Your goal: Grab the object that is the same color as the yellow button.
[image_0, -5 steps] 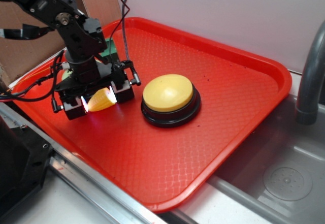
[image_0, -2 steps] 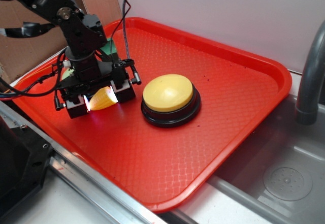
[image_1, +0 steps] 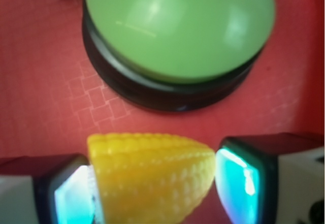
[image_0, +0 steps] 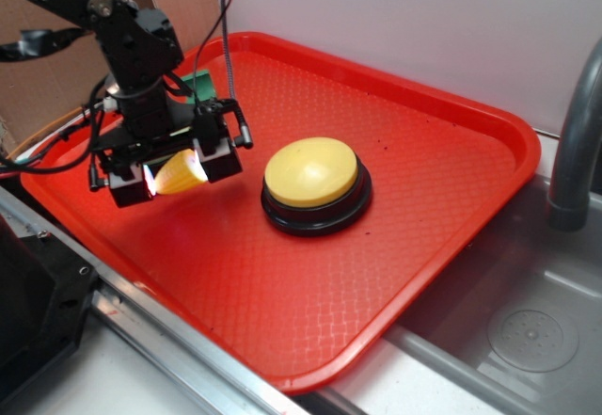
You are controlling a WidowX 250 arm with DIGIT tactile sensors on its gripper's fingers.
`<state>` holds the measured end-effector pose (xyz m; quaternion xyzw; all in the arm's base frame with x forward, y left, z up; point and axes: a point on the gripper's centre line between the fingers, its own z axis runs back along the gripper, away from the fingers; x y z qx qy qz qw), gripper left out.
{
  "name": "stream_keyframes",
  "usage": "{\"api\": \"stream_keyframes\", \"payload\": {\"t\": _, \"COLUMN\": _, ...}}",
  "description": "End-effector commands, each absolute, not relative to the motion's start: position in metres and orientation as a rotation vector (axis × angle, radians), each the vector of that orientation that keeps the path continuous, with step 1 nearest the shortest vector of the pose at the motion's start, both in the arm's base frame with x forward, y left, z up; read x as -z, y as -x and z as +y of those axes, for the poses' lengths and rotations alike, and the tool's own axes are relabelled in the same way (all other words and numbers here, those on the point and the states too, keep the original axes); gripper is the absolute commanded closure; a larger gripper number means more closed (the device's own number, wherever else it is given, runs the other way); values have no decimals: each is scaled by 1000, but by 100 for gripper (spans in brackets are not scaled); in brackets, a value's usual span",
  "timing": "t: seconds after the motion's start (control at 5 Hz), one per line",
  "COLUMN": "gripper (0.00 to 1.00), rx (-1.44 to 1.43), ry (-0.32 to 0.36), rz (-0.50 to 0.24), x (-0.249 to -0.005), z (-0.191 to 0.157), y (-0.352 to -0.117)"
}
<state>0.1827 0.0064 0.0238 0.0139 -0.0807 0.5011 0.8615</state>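
While raised over the waffle-textured red tray [image_0: 433, 208], gripper [image_0: 175, 172] clamped on one ridged, corn-like yellow cone [image_1: 152, 176]. One pale-yellow dome button [image_0: 311, 172] just beside; one glossy green dome button [image_1: 177, 28], apparently underneath.

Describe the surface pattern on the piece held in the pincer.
The corn-like cone is yellow, covered in rows of small kernel-like bumps; the wrist view shows it best.

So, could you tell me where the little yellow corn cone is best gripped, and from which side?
Across its length, from above. The corn cone lies sideways between the gripper's pads, blunt end against one, tapered tip near the other. The ridged surface should resist slipping, though the taper could squirt out; clamping nearer the thick end seems safer.
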Motion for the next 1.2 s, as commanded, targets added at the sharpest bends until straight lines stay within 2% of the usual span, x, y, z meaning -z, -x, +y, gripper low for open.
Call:
{"api": "stream_keyframes", "payload": {"t": 0.0, "gripper": 100, "rx": -696, "ry": 0, "rz": -192, "x": -93, "z": 7, "y": -181}}
{"api": "stream_keyframes", "payload": {"t": 0.2, "gripper": 100, "rx": -492, "ry": -1, "rz": -150, "x": -119, "z": 8, "y": -179}}
{"api": "stream_keyframes", "payload": {"t": 0.4, "gripper": 100, "rx": -278, "ry": 19, "rz": -159, "x": -141, "z": 7, "y": -172}}
{"api": "stream_keyframes", "payload": {"t": 0.8, "gripper": 100, "rx": -98, "ry": 83, "rz": -184, "x": -158, "z": 6, "y": -163}}
{"api": "stream_keyframes", "payload": {"t": 1.0, "gripper": 100, "rx": -38, "ry": 74, "rz": -222, "x": -154, "z": 5, "y": -164}}
